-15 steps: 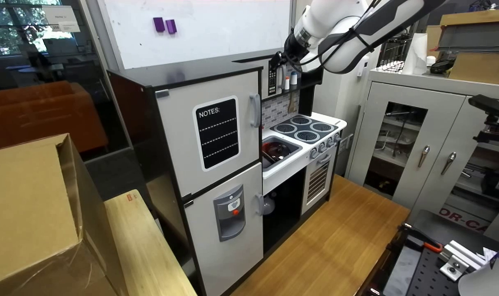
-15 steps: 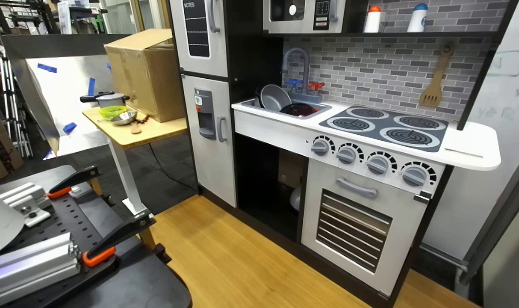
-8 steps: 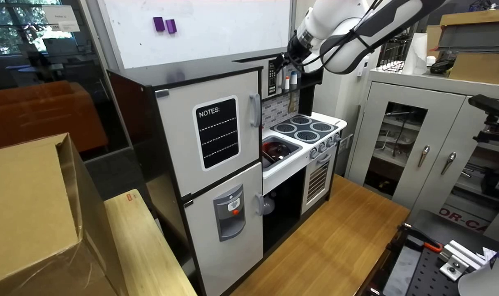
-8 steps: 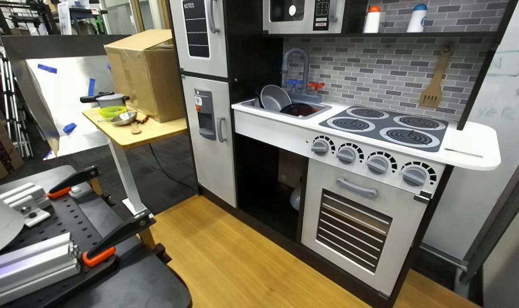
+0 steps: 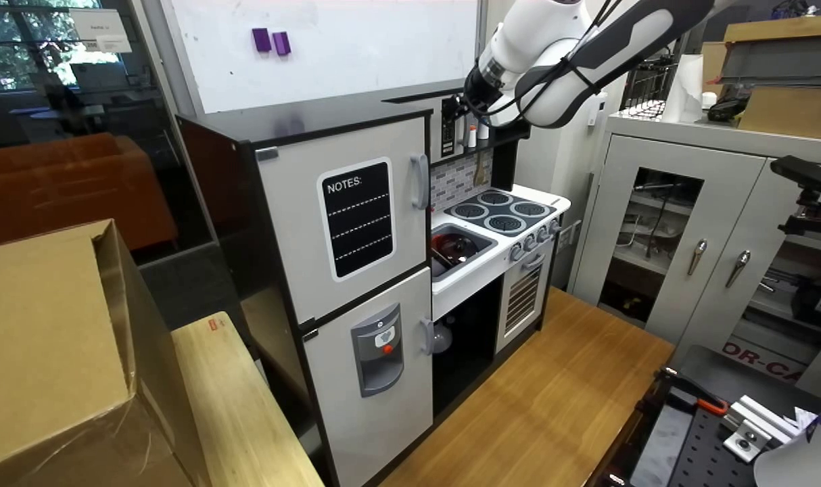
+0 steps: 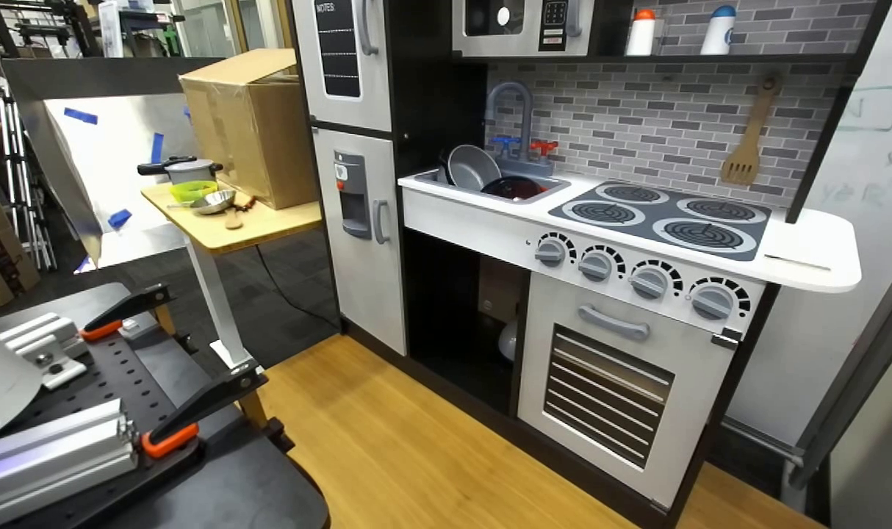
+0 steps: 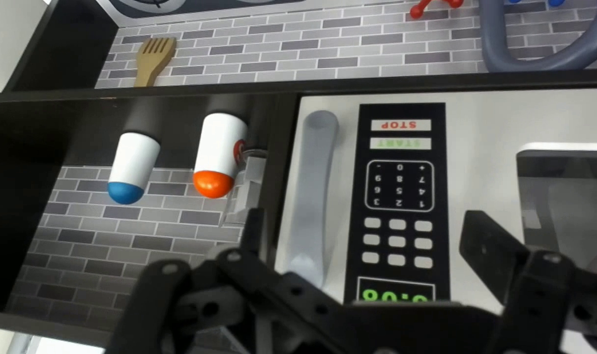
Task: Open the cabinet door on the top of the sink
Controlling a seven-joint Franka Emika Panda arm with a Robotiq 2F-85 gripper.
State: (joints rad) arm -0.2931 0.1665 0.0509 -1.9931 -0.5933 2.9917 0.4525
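The cabinet door above the sink is a light grey microwave-style door (image 6: 530,44) with a black keypad panel. It is shut. Its grey upright handle (image 7: 314,191) shows in the wrist view, where the picture stands upside down. It also shows in an exterior view (image 6: 574,18). My gripper (image 7: 365,216) is open and empty in front of the door. In the wrist view the handle lies between the fingers, closer to the left one; I see no contact. In an exterior view the gripper (image 5: 454,108) is beside the keypad panel. The sink (image 6: 552,191) is below, holding pans.
White bottles with an orange cap (image 7: 221,152) and a blue cap (image 7: 132,164) stand on the shelf beside the door. A dark divider (image 7: 279,187) separates them from it. The tall fridge unit (image 5: 289,230) stands on the other side. A faucet (image 6: 525,117) rises below.
The arm has moved a little down and toward the fridge side in an exterior view, and it now covers more of the blue-capped bottle. The door stays shut.
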